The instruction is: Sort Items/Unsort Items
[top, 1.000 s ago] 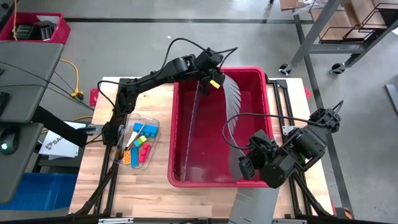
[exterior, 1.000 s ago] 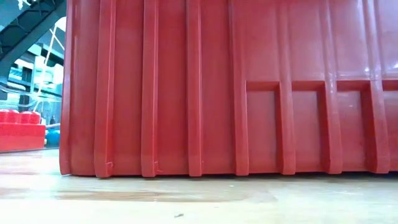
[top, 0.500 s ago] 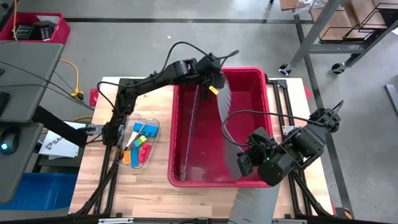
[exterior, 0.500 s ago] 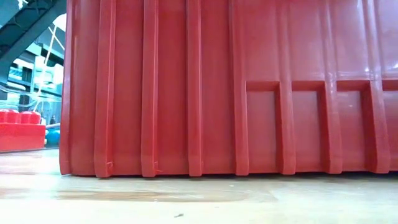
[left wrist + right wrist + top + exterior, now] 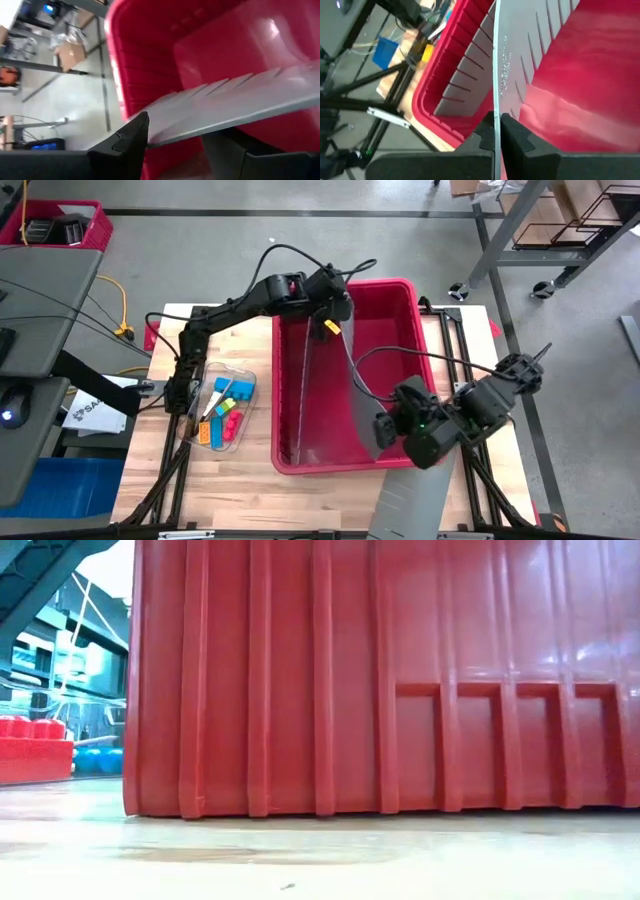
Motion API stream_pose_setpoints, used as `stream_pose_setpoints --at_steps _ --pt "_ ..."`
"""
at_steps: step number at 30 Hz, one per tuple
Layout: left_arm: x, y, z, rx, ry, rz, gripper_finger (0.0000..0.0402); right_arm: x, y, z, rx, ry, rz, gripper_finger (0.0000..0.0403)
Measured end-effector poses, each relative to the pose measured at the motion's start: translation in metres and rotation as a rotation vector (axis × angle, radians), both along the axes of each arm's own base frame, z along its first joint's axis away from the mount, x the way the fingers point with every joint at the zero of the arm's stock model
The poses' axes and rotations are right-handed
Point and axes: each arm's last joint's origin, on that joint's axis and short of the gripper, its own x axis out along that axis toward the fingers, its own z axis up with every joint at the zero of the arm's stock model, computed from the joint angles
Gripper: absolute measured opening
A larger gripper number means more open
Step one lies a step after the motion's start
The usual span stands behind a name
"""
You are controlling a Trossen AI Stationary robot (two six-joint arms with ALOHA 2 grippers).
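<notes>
Wooden table (image 5: 250,490), red bin (image 5: 395,300) in the middle. My right gripper (image 5: 496,131) is clamped on a grey divider sheet (image 5: 355,395) at the bin's near edge; my left gripper (image 5: 328,315), fingers apart, straddles its far end. The items (image 5: 222,415) sit in a clear tray (image 5: 245,380) near the left edge; I judge sorting not begun.

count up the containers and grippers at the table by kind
red bin: 1
clear tray: 1
grippers: 2 (left gripper, open at the bin's far end; right gripper, shut on a grey slotted sheet)
total: 4
</notes>
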Motion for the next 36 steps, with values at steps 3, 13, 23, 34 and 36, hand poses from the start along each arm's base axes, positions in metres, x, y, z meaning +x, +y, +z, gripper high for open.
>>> stream_pose_setpoints --at_steps 3,13,23,34,36 --pt "-0.003 0.000 -0.003 -0.039 0.025 0.000 0.0168 0.012 0.001 -0.012 -0.014 0.051 -0.003 0.0000" --pt "-0.006 0.003 -0.003 -0.100 0.011 0.005 0.0164 0.055 0.000 -0.049 -0.106 0.120 -0.081 0.0001" --pt "-0.003 0.002 0.000 -0.126 -0.035 -0.027 0.0119 0.064 0.005 -0.054 -0.130 0.091 -0.068 0.0000" --pt "0.014 -0.019 0.010 -0.119 -0.187 -0.160 0.0006 0.047 0.000 -0.036 -0.234 0.060 -0.024 0.0000" --pt "0.017 -0.019 0.013 -0.117 -0.225 -0.148 0.0002 0.047 0.000 -0.036 -0.227 0.085 0.007 0.0000"
